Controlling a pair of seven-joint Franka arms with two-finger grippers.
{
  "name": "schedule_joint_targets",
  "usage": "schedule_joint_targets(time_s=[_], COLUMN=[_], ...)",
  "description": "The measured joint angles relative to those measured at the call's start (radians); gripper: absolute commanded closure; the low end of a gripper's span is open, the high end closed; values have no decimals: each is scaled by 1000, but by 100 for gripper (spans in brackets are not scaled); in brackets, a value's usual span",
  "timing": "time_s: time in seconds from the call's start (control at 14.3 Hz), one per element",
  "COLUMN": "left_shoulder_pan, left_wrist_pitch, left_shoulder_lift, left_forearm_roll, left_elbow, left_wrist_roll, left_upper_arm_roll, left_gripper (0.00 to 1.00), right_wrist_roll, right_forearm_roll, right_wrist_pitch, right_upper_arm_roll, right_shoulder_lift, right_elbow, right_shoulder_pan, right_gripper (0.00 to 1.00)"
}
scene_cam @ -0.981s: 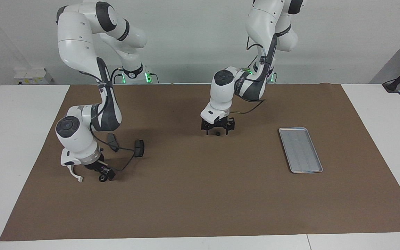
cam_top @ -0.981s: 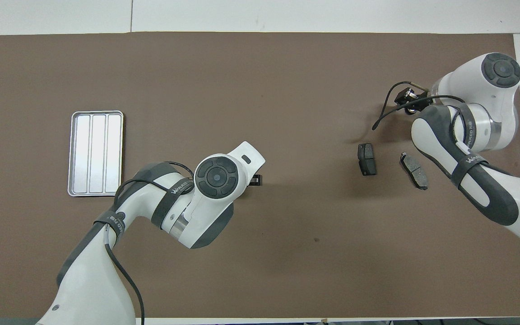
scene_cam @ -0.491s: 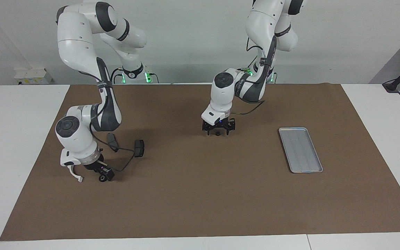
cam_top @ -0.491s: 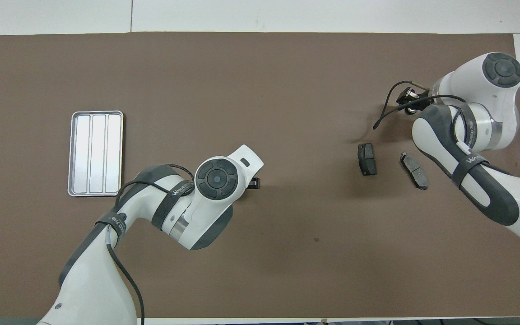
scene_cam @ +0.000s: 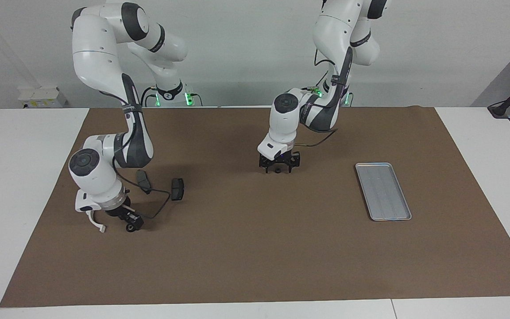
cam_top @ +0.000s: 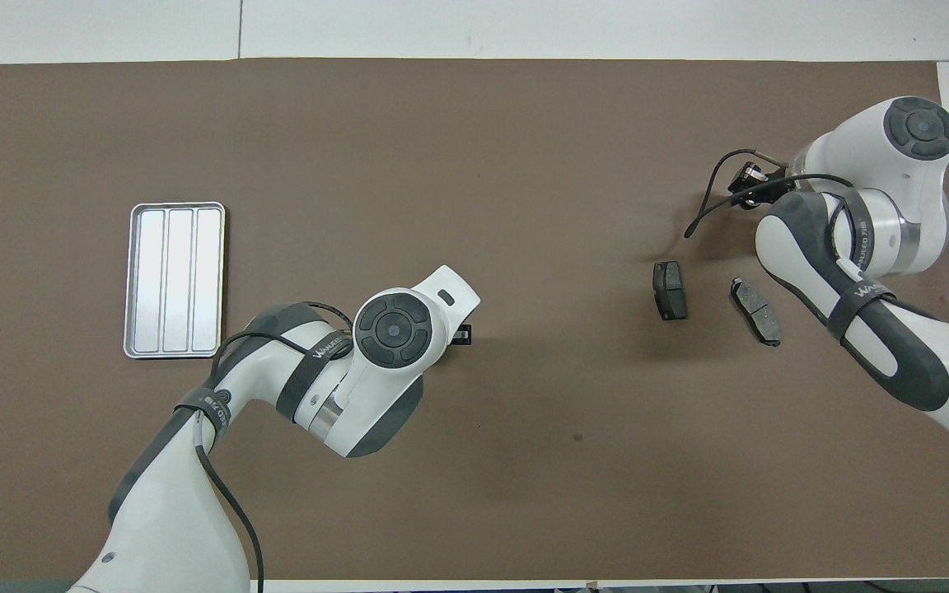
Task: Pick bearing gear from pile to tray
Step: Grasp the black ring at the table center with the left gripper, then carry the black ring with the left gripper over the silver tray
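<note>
One small black round piece [scene_cam: 276, 170] sits on the brown mat near the middle of the desk, right under the left gripper [scene_cam: 278, 166], whose black fingers hang spread to either side of it; whether they touch it I cannot tell. In the overhead view the left arm's wrist covers the piece and only a sliver of the left gripper [cam_top: 463, 334] shows. The tray [scene_cam: 383, 191] lies well apart toward the left arm's end of the desk, with bare mat between it and the piece. Toward the right arm's end, two dark brake pads [scene_cam: 177, 188] [scene_cam: 142, 180] lie near each other, apart from the piece. The right gripper [scene_cam: 129, 221] is low at the mat, farther from the robots than the pads, with a small black ring-shaped part [scene_cam: 129, 227] at its tip; whether its fingers pinch that part I cannot tell. A white curved plastic arc [scene_cam: 96, 223] lies just beside it. Open mat stretches from there to the desk's edge.
</note>
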Motion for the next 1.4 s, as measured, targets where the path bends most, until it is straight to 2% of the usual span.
schedule_joint_targets(time_s=[0.14,0.21,0.35,0.42,0.49,0.56,0.7,0.84,0.98,1.19,1.4], left_shoulder_pan=[0,0,0,0,0,0,0,12,67,245,466], left_wrist_pitch=[1,1,1,5,7,8,8,6,-34,-200,-299], left_shoulder_lift=[0,0,0,-1,-2,-3,-3,-3,-9,-78,-166], left_forearm_roll=[0,0,0,-2,-4,-4,-4,-4,-4,-4,-4], left_elbow=[-3,-4,-4,-3,-2,-2,-1,11,52,117,125], left_wrist_roll=[0,0,-3,-9,-21,-33,-38,-41,-18,198,503], left_upper_arm_roll=[0,0,0,-1,-2,-3,-2,2,6,13,18], left_gripper=[26,37,69,94,100,100,100,100,100,100,100], right_wrist_roll=[0,0,0,0,0,-1,-10,-16,-21,-56,-67], right_forearm_roll=[0,0,0,0,0,-1,-2,-3,-3,-3,-3], right_wrist_pitch=[-22,-28,-30,-29,-30,-29,-22,-19,-10,19,27], right_upper_arm_roll=[0,0,0,0,1,0,0,0,0,0,-1], right_shoulder_lift=[0,0,0,0,-1,-1,-1,-1,-1,1,6], right_elbow=[4,4,4,6,8,9,9,11,11,10,10], right_shoulder_pan=[1,0,-1,-1,-1,-1,-1,-1,-1,-1,-1], right_gripper=[24,25,34,39,44,48,49,47,43,43,45])
